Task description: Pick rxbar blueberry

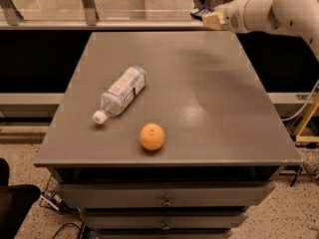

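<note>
My gripper [208,18] is at the top right, raised above the far edge of the grey table [209,98]. It is shut on the rxbar blueberry [200,11], a small dark navy-blue bar that sticks out to the left of the tan fingers [213,20]. The bar is off the table top. Most of the bar is hidden by the fingers.
A clear plastic water bottle [121,93] lies on its side at the table's left middle, cap toward the front. An orange [152,136] sits near the front edge. Drawers are below the table front. A metal railing runs behind the table.
</note>
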Controlling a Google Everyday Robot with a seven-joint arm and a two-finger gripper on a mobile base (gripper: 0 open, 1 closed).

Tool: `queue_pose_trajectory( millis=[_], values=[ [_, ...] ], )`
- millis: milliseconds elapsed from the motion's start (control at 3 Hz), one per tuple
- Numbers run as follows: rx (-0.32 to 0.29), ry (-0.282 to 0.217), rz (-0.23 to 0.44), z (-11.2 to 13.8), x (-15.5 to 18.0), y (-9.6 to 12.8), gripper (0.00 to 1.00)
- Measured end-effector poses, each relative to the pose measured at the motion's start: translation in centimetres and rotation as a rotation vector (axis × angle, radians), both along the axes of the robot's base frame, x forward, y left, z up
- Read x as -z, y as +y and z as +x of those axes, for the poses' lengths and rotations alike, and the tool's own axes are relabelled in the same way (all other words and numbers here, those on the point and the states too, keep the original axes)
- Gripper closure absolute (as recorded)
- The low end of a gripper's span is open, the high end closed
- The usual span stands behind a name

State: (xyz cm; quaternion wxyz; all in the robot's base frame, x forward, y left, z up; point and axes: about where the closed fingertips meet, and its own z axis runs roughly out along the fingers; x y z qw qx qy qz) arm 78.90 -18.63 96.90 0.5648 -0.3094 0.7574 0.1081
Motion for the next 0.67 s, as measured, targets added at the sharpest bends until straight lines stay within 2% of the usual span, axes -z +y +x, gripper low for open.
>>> queue_pose_trajectory(
  millis=[333,667],
  values=[
    [-0.045,-0.076,-0.073,-3.5,-6.4,1.1,1.0],
    [-0.12,-0.082,-0.056,-5.5,-8.7,1.2,1.0]
  ],
)
